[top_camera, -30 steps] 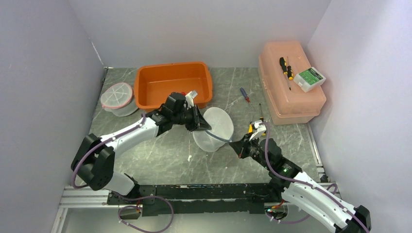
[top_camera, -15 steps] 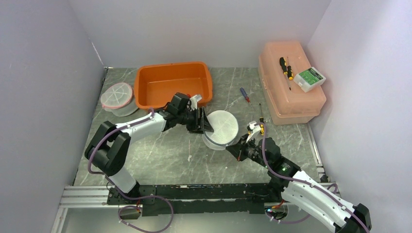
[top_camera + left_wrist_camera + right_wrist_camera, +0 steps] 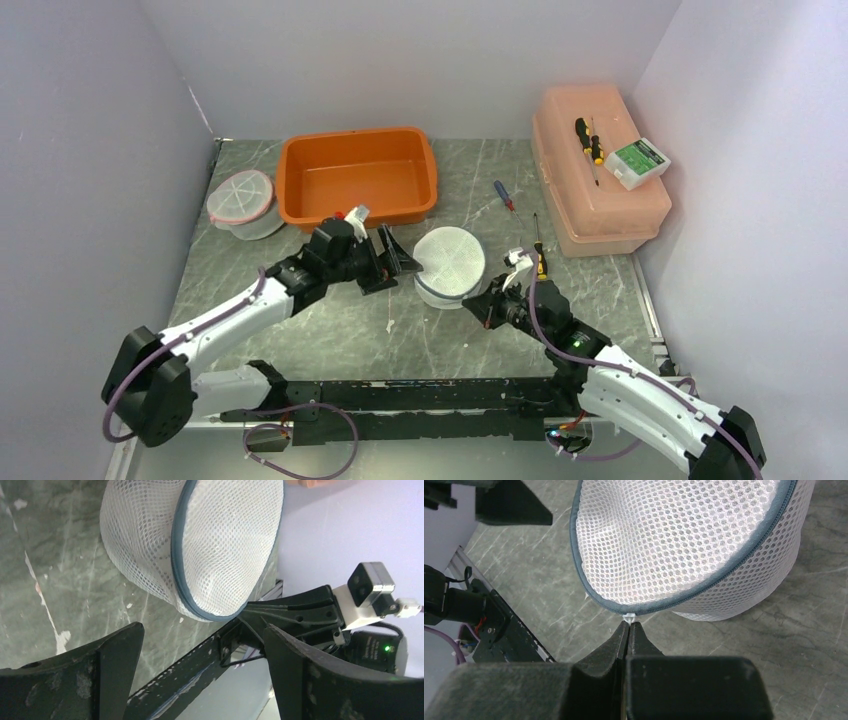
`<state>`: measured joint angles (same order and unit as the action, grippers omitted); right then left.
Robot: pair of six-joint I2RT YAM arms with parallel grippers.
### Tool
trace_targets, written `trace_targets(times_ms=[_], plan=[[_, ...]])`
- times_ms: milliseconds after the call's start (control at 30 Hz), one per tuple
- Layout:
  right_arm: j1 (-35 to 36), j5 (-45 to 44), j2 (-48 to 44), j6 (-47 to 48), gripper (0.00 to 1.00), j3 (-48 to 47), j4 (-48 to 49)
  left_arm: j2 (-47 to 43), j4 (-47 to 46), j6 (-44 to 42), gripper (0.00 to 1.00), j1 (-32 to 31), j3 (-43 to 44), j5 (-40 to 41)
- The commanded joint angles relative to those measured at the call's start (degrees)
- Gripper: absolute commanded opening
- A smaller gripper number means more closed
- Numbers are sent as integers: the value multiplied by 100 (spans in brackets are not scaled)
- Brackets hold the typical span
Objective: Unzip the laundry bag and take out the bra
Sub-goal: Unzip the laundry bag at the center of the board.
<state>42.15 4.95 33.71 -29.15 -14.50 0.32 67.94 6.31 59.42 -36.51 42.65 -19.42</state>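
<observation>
The laundry bag (image 3: 450,262) is a round white mesh drum with a blue-grey zipper band, and it sits flat on the table. My left gripper (image 3: 392,262) stands open just left of it, apart from it. In the left wrist view the laundry bag (image 3: 200,545) lies ahead of the wide open left gripper (image 3: 202,630). My right gripper (image 3: 482,306) is at the bag's near right side. In the right wrist view the right gripper (image 3: 629,624) is shut on the small white zipper pull (image 3: 628,616) under the mesh of the laundry bag (image 3: 684,540). The bra is hidden.
An orange tub (image 3: 300,190) stands behind the left arm. A second mesh bag with a pink rim (image 3: 241,203) is at the far left. A peach box (image 3: 598,190) with tools on top is at the right. Two screwdrivers (image 3: 504,195) lie near it.
My left gripper opened, let go of the bag and drew back to the left. The bag went from tilted and lifted to sitting flat. The right gripper stayed shut on the pull.
</observation>
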Motion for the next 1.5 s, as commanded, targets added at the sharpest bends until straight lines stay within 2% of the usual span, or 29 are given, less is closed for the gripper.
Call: trace_targets(times_ms=[0, 67, 200, 400, 767, 900, 1000, 1167, 1467], plan=[[12, -83, 56, -77, 0, 23, 445, -358, 7, 1191, 95, -585, -224, 1134], [19, -75, 63, -96, 0, 39, 488, -194, 25, 1340, 95, -968, -73, 1508], [17, -7, 127, -100, 0, 35, 505, 416, -198, 1690, 95, -1353, 260, 1579], [21, 40, 46, -113, 0, 56, 426, 989, -564, 2059, 93, -1550, 467, 1718], [28, 63, -108, -119, 0, 142, 303, 1343, -575, 2178, 57, -1521, 546, 1933], [26, 59, -107, -118, 0, 155, 282, 1495, -544, 2132, 40, -1401, 578, 1933], [21, 14, -131, -105, 0, 132, 211, 1523, -535, 2106, 31, -1287, 569, 1898], [21, -319, -185, -148, 0, 50, -73, 1455, -453, 1907, 4, -1044, 577, 1627], [13, -1448, -112, -628, 0, -44, -734, 1280, 183, 1053, 3, -647, 822, 973]])
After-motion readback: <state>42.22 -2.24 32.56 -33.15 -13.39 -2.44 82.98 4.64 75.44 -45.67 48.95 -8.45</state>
